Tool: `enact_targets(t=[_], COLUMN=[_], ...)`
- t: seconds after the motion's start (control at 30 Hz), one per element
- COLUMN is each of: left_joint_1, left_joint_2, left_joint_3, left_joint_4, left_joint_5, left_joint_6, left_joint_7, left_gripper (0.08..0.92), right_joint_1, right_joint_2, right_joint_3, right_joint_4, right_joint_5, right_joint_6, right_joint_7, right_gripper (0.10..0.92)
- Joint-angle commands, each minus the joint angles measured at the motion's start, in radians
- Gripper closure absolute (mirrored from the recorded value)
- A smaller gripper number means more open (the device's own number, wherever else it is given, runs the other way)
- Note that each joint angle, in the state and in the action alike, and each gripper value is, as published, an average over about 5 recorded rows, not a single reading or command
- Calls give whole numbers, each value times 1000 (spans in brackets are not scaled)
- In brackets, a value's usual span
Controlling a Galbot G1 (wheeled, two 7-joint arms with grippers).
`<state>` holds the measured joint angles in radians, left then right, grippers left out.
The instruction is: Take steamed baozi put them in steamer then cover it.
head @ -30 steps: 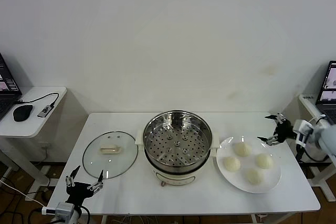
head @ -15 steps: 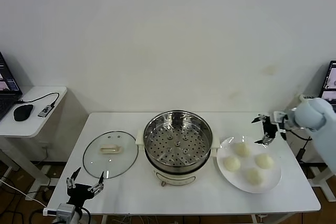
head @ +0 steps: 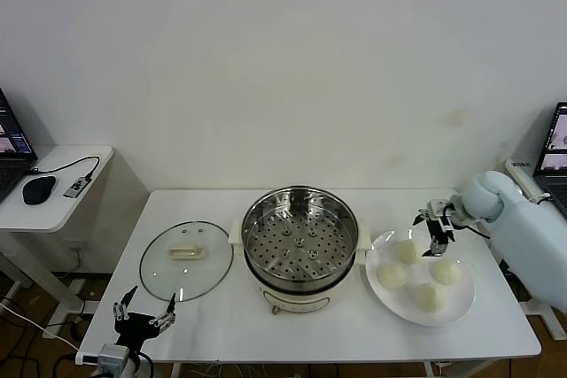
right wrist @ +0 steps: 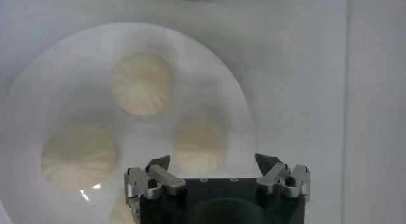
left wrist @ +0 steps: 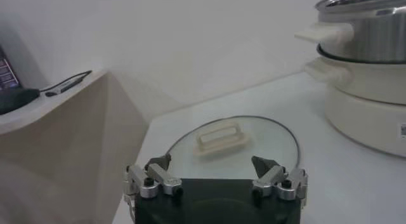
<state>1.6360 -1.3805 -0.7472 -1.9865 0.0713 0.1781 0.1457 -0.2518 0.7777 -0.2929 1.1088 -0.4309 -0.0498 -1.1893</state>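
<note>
Four cream-white baozi lie on a white plate [head: 462, 305] at the table's right: the back one [head: 407, 251], left one [head: 392, 276], right one [head: 446, 272] and front one [head: 429, 297]. The steel steamer [head: 300, 236] stands mid-table, its perforated tray bare. My right gripper [head: 431, 228] is open and empty, just above the plate's far edge between the back and right baozi. In the right wrist view my right gripper [right wrist: 214, 165] hangs over one baozi [right wrist: 200, 141]. My left gripper [head: 142, 316] is open and empty at the table's front left corner.
The glass lid [head: 186, 259] lies flat left of the steamer, and the left wrist view shows it [left wrist: 266, 146] ahead of my left gripper [left wrist: 212, 171]. A side table [head: 53, 188] with a mouse stands far left. A laptop [head: 556, 143] is at far right.
My right gripper has come down to just above the plate's far side. My left gripper has hardly moved.
</note>
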Motion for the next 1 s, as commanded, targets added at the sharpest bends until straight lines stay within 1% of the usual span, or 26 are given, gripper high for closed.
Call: enact_targets(t=[0.03,0.47,0.9,1.0], left_joint_1=[2,1,1,0], left_joint_2=[1,-4,-6,-5], left_joint_3=[1,8,9,9], left_joint_4=[7,14,15,18], left_joint_5=[3,9,13,13], left_joint_6=[0,0,0,-1], left_joint_7=[1,1,1,1], left_gripper=[177,177,177,177], right_joint_1=[11,6,1,0], right_joint_2=[47,86,89,87], right_joint_3=[-23,-20,-31,-30], right_joint_4=[-79,-131,-135,-134], right_joint_5=[-43,-60,-41,-33], right_joint_6=[5,-4,-17,-20], right_joint_7=[10,41,49,49], right_gripper=[203,203,203,244])
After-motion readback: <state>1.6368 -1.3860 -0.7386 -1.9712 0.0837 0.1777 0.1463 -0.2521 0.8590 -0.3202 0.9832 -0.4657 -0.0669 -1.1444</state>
